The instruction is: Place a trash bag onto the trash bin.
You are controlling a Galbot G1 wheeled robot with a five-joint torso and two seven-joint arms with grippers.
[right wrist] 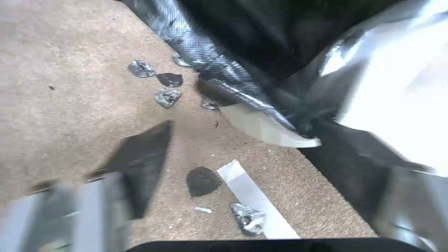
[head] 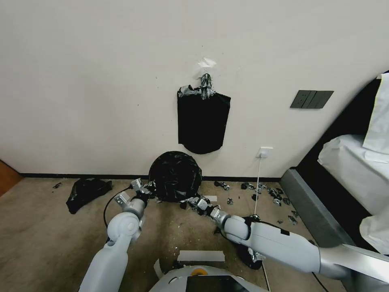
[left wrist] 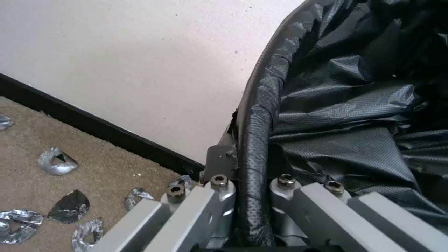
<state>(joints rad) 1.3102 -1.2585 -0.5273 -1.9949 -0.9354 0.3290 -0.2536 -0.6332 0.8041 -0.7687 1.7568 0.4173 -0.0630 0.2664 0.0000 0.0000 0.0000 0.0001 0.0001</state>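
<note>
head view high and far, wrist views close, sharing trash bag [head: 175, 176]

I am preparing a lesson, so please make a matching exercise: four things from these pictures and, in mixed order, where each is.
Things:
1. trash bag
2. left claw
3. flat black bundle
4. black plastic heap

Places:
A. on the carpet, far left
B. hanging on the wall
C. draped over the bin by the wall
D. astride the bag-covered rim

Pairs: 1-C, 2-D, 3-B, 4-A
</note>
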